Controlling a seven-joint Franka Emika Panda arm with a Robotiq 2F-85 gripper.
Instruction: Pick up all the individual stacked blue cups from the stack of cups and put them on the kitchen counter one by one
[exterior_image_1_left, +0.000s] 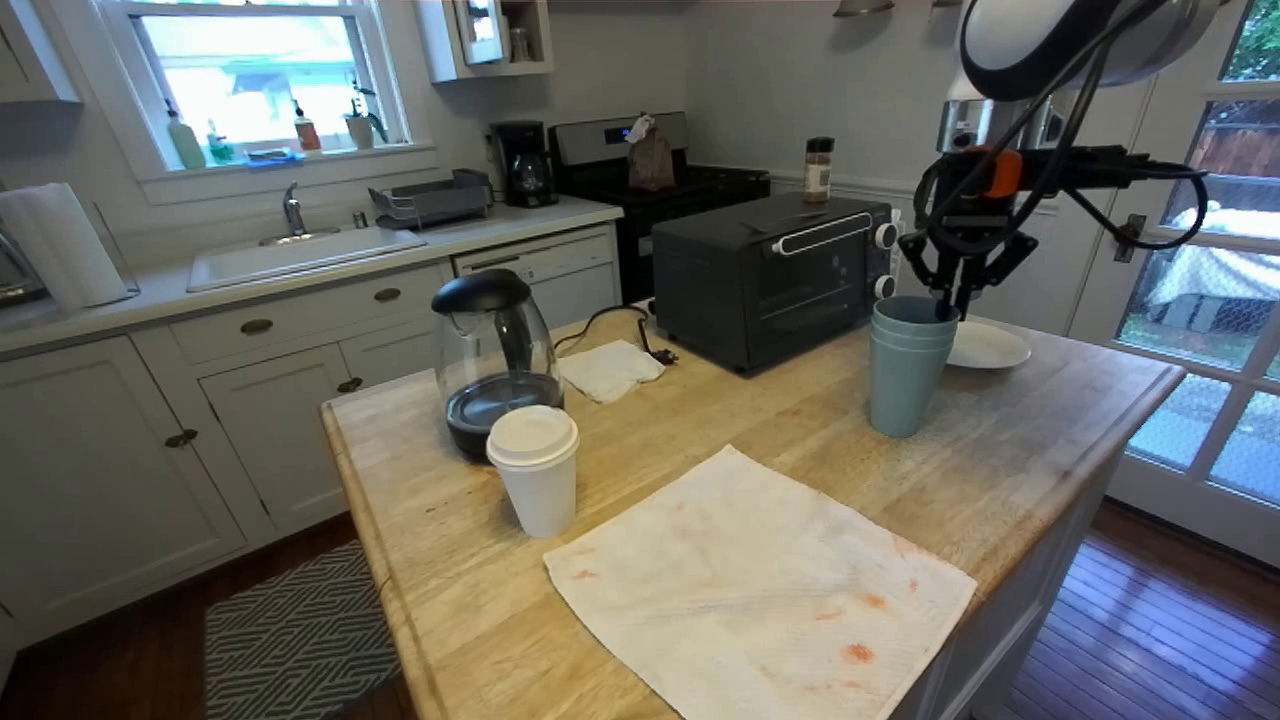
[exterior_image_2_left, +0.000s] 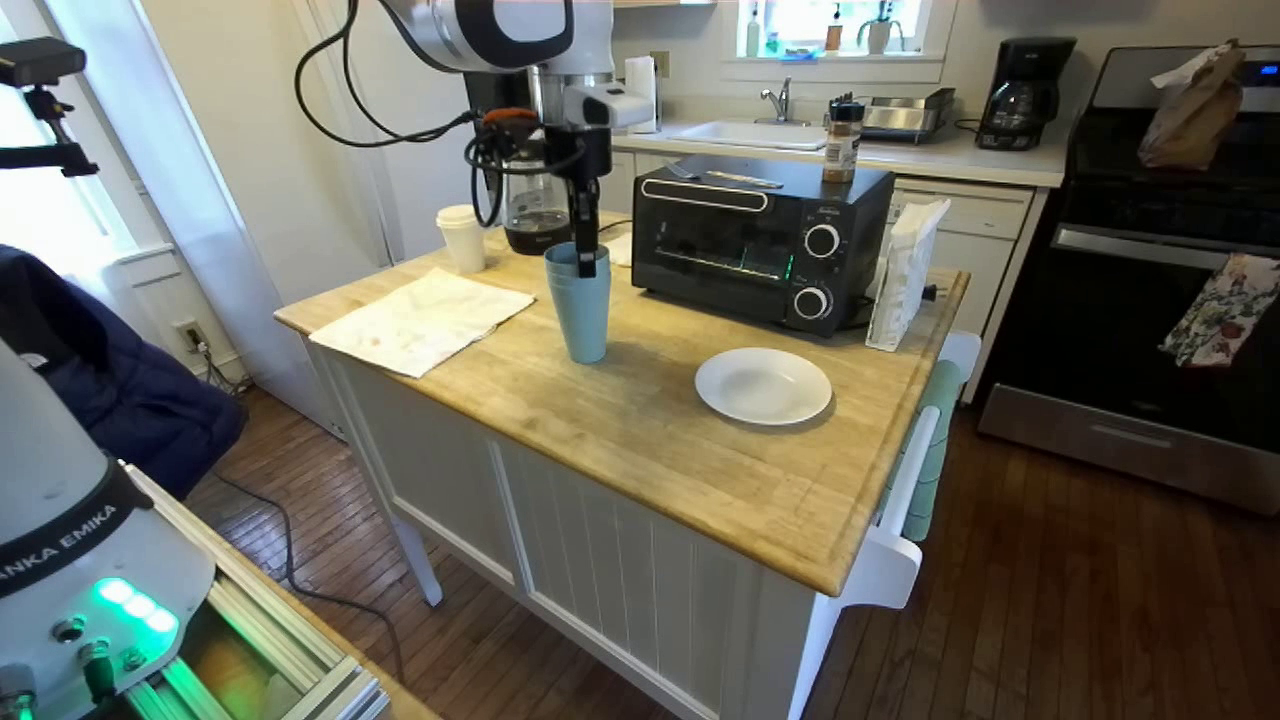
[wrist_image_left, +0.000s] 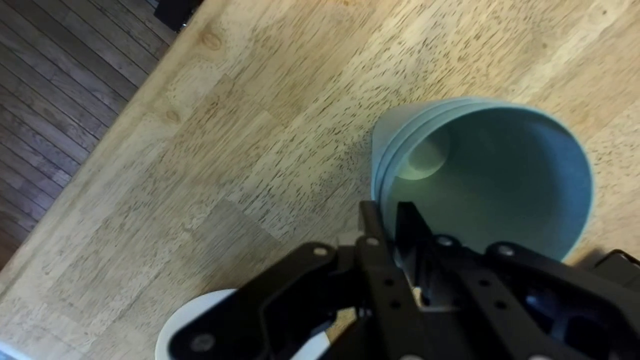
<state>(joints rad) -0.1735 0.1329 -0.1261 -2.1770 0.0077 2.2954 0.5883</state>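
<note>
The stack of cups (exterior_image_1_left: 908, 388) is pale blue-grey tumblers nested upright, with rims showing as rings. It also shows in an exterior view (exterior_image_2_left: 582, 325) and in the wrist view (wrist_image_left: 505, 165). It stands on the wooden kitchen counter (exterior_image_1_left: 800, 425). My gripper (exterior_image_1_left: 948, 308), also seen in an exterior view (exterior_image_2_left: 586, 262), points down at the rim. In the wrist view the gripper (wrist_image_left: 386, 207) has one finger inside the top cup and one outside, close together with the rim between. How many cups it pinches is hidden. No single blue cup stands apart.
A white plate (exterior_image_2_left: 763, 388) lies near the stack. A black toaster oven (exterior_image_1_left: 770, 285) with a spice jar (exterior_image_1_left: 818, 170) on top stands behind. A glass carafe (exterior_image_1_left: 505, 370), a lidded white cup (exterior_image_1_left: 535, 480) and a stained paper towel (exterior_image_1_left: 770, 580) occupy other counter parts.
</note>
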